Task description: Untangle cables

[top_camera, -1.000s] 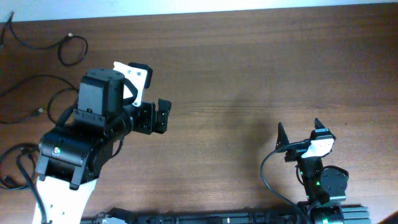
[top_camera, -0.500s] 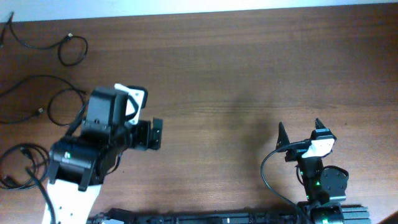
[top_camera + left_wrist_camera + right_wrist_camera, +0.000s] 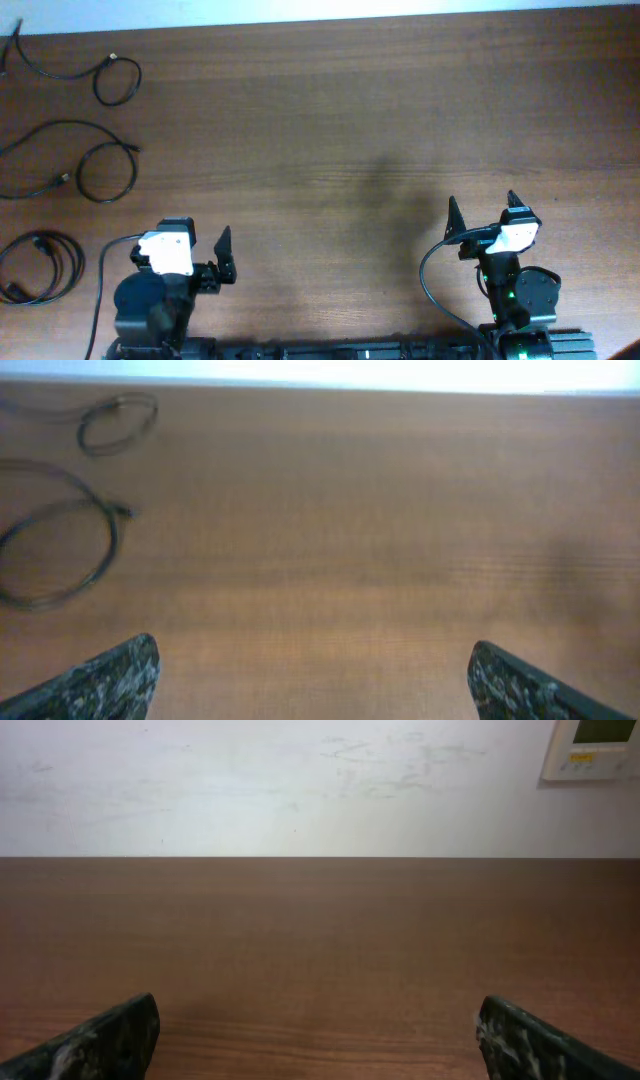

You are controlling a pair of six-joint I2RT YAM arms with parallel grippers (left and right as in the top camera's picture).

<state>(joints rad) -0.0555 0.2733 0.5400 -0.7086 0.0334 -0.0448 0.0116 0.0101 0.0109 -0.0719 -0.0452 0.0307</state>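
Three thin black cables lie apart on the left of the wooden table. A small loop (image 3: 118, 78) is at the far left corner. A larger loop with a light plug tip (image 3: 100, 170) is below it. A coiled bundle (image 3: 45, 265) lies at the left front. The small loop (image 3: 118, 422) and the larger loop (image 3: 60, 550) also show in the left wrist view. My left gripper (image 3: 193, 250) (image 3: 315, 680) is open and empty at the front left, right of the coil. My right gripper (image 3: 482, 212) (image 3: 318, 1035) is open and empty at the front right.
A thick black wire (image 3: 430, 275) curves beside the right arm's base. The table's far edge meets a white wall (image 3: 300, 780) that carries a small wall panel (image 3: 595, 745). Bare wood (image 3: 350, 140) spans the middle between the arms.
My left arm has drawn back from the middle left of the table to the front edge. The coiled bundle is now uncovered. The right arm has not moved.
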